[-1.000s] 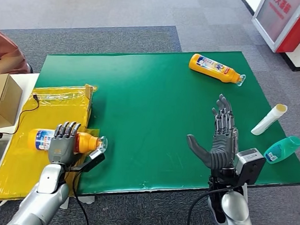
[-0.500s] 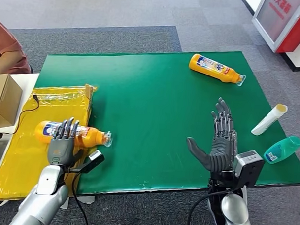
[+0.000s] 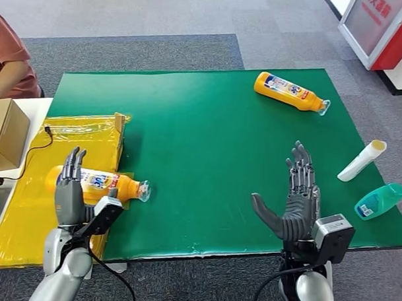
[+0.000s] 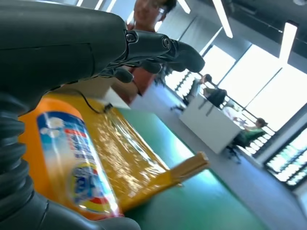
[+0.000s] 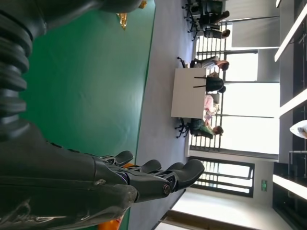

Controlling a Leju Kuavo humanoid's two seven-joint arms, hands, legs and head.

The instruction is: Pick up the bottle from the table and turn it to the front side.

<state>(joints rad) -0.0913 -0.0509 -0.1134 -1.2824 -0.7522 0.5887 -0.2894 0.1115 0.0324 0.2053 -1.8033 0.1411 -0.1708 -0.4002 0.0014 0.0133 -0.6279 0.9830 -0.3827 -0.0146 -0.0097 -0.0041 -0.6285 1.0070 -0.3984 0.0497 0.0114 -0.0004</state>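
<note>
An orange bottle [image 3: 105, 183] lies on its side, half on the yellow plastic sheet [image 3: 65, 136] and half on the green mat, its clear cap pointing right and its printed label facing up. My left hand [image 3: 70, 189] is open just in front of and left of it, fingers spread upward, not gripping it. The left wrist view shows the bottle's label [image 4: 72, 163] close under that hand's fingers [image 4: 159, 48]. My right hand [image 3: 294, 197] is open above the mat near the front edge, holding nothing. The right wrist view shows its fingers [image 5: 152, 175] stretched out.
A second orange bottle [image 3: 289, 91] lies at the back right of the green table [image 3: 204, 124]. A white tube [image 3: 360, 160] and a teal bottle [image 3: 379, 200] lie at the right edge. A cardboard box [image 3: 5, 134] sits far left, with a person [image 3: 10, 68] behind it.
My left hand has let go of the near orange bottle and drawn back to the left. The bottle now lies label up. My right hand sank slightly toward the front edge.
</note>
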